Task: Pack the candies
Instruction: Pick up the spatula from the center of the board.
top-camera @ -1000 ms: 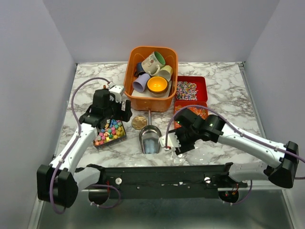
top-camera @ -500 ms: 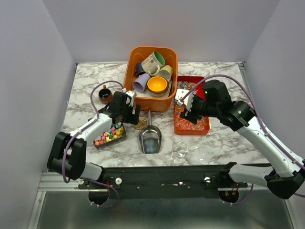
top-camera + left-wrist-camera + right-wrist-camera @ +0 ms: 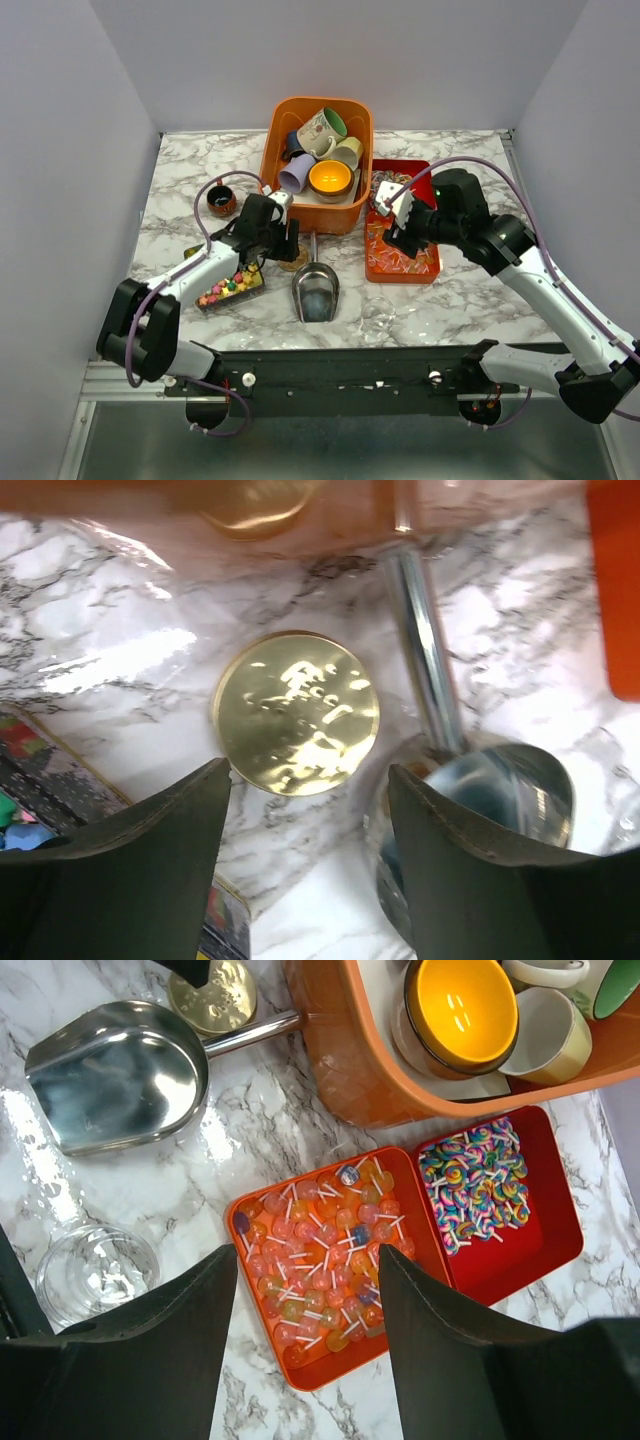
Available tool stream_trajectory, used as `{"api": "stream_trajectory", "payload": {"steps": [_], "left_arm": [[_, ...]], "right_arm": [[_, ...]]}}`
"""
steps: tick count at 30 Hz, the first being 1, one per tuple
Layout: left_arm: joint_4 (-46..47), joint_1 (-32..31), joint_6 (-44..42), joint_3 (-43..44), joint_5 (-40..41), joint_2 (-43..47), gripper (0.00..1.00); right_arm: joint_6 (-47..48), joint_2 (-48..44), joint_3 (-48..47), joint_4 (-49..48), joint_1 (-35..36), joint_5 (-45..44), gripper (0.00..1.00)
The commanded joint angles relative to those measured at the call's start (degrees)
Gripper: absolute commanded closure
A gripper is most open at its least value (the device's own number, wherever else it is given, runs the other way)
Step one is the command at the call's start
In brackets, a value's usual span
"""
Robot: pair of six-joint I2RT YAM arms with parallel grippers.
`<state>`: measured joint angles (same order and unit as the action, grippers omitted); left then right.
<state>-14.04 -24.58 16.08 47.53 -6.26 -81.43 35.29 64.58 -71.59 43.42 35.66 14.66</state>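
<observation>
Left jaws, wide, nearer gold disc (image 3: 296,712)

Polished metal scoop (image 3: 115,1075), shiny gold lid (image 3: 296,712), glossy marbled table (image 3: 200,160), smooth orange plastic tub (image 3: 345,1055), glossy-wrapped candies (image 3: 320,1260).

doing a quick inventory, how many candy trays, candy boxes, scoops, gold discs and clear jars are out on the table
candy trays: 2 (red tray, orange tray)
candy box: 1
metal scoop: 1
gold disc: 1
clear jar: 1
total: 6
</observation>
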Motion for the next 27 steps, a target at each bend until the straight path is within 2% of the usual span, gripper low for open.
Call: {"api": "stream_trajectory", "payload": {"steps": [1,6,9,10,20,21,22,24,25,27], "left_arm": [[0.86,-2.49,-0.16,-3.57,-4.54,5.31,0.28],[0.68,-3.9,-2.7,-6.66,-4.2,6.55,0.32],[0.6,-4.34,-5.08,-7.1,-4.37,5.59,0.41],[0.42,-4.51,-5.26,-6.75,-4.55,5.23,0.45],[-1.51,-7.68,-6.93,-3.85,-6.22,0.22,0.59],[-1.6,-8.03,-7.02,-3.67,-6.22,-0.13,0.62],[-1.69,-8.12,-7.11,-3.58,-6.22,-0.31,0.72],[-2.21,-8.47,-7.11,-3.76,-5.96,0.3,0.85],[-2.56,-8.47,-7.11,-3.93,-5.95,0.65,0.94],[-4.32,-8.47,-7.89,-3.76,-5.78,1.71,1.0]], "right_arm": [[-0.92,-0.07,0.05,-2.11,-0.5,0.99,0.34],[-1.01,0.29,0.31,-2.9,-0.68,1.08,0.34],[-1.27,0.29,0.22,-2.9,-0.85,1.52,0.34],[-1.36,0.2,0.23,-2.81,-0.85,1.86,0.34],[-0.84,-2.0,3.12,-3.69,-2.0,1.34,0.34],[-0.83,-2.09,3.21,-3.61,-2.17,1.34,0.34],[-0.75,-2.26,3.13,-3.52,-2.26,1.17,0.35],[-0.66,-2.61,3.04,-3.43,-2.79,0.99,0.35],[-0.66,-2.79,2.86,-3.34,-2.96,0.9,0.35],[-0.83,-3.05,2.77,-3.17,-3.66,0.64,0.35]]}}
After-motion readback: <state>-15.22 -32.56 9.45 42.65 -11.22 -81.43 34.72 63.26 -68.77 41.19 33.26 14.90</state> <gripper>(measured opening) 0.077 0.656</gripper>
